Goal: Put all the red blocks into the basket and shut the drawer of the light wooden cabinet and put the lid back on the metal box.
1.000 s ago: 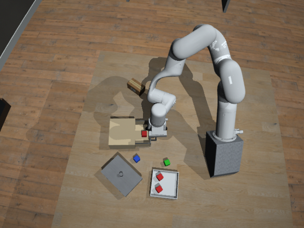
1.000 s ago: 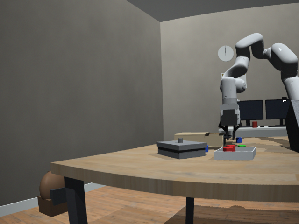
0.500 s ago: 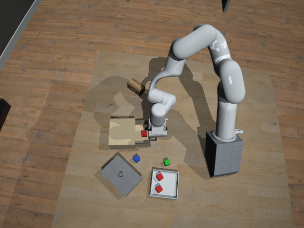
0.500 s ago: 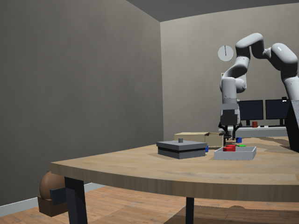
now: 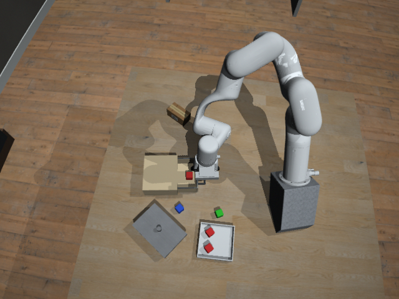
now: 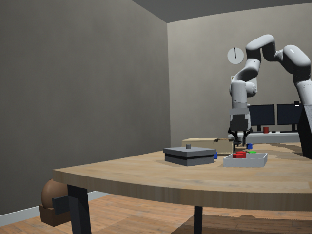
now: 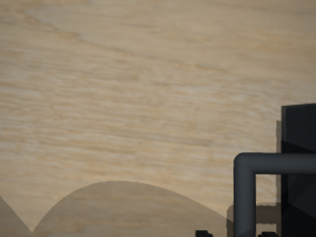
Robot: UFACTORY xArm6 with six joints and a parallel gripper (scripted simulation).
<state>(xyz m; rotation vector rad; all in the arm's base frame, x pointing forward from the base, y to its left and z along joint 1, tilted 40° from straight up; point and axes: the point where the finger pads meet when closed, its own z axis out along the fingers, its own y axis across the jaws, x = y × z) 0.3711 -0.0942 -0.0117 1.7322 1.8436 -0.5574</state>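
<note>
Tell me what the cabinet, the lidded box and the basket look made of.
Cabinet: pale wood, matte, judging by its tan, faintly grained top.
Lidded box: probably metal, with a flat, even grey lid and a small knob, no shine.
Basket: light grey-white walls, smooth and plain; plastic or painted metal, hard to say which.

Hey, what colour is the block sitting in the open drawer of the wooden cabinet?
Red. The block shows best in the top view, inside the open drawer.

three red blocks (image 5: pixel 189 175), two blue blocks (image 5: pixel 179 207), one green block (image 5: pixel 219 212)
</note>
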